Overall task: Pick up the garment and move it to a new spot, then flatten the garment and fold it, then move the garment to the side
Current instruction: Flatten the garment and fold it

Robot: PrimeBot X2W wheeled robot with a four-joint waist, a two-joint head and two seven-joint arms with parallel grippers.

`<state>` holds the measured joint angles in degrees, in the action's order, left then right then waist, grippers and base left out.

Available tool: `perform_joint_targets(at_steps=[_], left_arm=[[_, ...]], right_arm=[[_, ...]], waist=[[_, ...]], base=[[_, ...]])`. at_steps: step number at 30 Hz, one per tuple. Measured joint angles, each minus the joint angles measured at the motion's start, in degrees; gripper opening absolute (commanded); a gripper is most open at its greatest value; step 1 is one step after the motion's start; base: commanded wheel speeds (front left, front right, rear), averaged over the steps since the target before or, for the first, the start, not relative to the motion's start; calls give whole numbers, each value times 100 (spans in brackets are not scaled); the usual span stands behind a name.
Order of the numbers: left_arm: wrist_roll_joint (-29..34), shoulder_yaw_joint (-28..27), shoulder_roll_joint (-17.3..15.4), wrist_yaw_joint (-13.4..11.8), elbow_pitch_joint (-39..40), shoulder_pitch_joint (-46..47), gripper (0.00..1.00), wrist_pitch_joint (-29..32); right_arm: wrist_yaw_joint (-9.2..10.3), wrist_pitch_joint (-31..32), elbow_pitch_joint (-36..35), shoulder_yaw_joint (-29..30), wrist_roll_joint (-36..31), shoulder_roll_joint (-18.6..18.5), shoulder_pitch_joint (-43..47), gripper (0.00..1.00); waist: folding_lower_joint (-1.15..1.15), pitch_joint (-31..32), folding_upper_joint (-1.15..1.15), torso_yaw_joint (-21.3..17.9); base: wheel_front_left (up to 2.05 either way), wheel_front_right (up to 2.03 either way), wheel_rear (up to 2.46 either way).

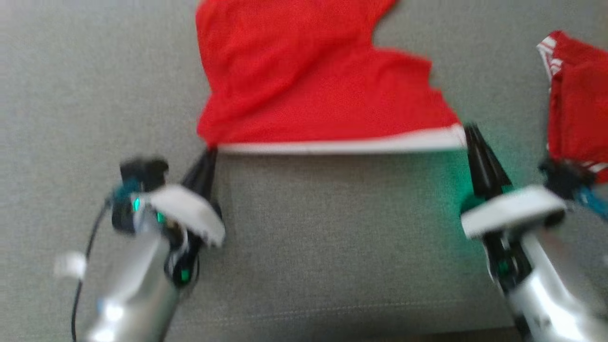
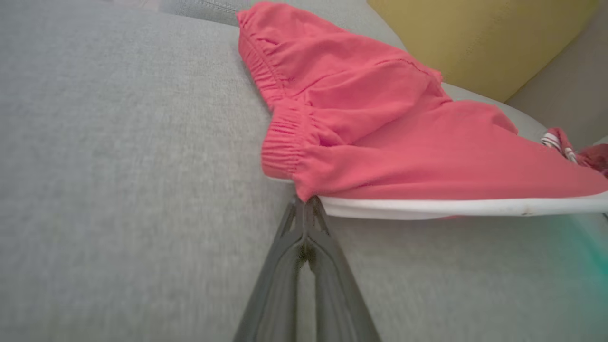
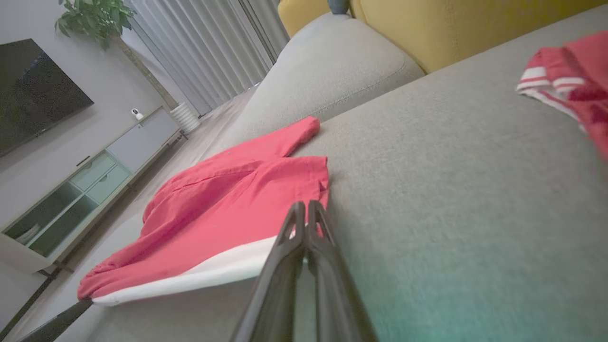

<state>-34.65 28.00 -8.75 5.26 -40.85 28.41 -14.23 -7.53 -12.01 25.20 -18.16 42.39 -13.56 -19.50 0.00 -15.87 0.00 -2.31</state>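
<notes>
Head view: the red garment (image 1: 308, 80) lies on the grey sofa seat (image 1: 332, 237), its white hem (image 1: 342, 145) stretched between the left gripper (image 1: 209, 152) and the right gripper (image 1: 470, 130). Left wrist view: the left gripper (image 2: 306, 204), fingers pressed together, pinches one hem corner. Right wrist view: the right gripper (image 3: 306, 209), likewise closed, pinches the opposite corner.

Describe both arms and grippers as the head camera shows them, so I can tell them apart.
Both match: silvery forearms, a white curved collar at the wrist, two long black tapering fingers. The left gripper has small green lights and a thin black cable looping beside its forearm. The right gripper carries a black block with a teal cable on its outer side.
</notes>
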Motion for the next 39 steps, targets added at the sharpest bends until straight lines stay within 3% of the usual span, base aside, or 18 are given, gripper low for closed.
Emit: perform_joint_targets(at_steps=[4,13,18,23,27,39], left_arm=[[30,55,-177,-268,923,-861,0,21],[20,76,-831,-1452,3897,-3041,0,1004],[20,96,-1094,-1772,4827,-3434,0,1510],[18,121,-1259,-1746,5056,-3283,0,1934],[-165,111,-1277,-1602,5015,-2782,0,2225],[-711,-101,-876,-895,3906,-687,0,2429]], right_arm=[[0,327,-651,449,-253,29,811,0],[0,1775,-2853,1667,-1170,790,2771,0],[0,2316,-3610,2018,-1382,1007,3174,0],[0,2568,-3823,2127,-1499,1080,2987,0],[0,2725,-3717,2181,-1525,1017,2251,0],[0,2954,-1944,1826,-1319,328,-857,0]], waist=[[0,216,0,21],[0,594,0,74],[0,581,0,117],[0,488,0,132],[0,305,0,135],[1,-671,0,383]], base=[[0,0,0],[0,0,0],[0,0,0],[0,0,0],[0,0,0],[0,0,0]])
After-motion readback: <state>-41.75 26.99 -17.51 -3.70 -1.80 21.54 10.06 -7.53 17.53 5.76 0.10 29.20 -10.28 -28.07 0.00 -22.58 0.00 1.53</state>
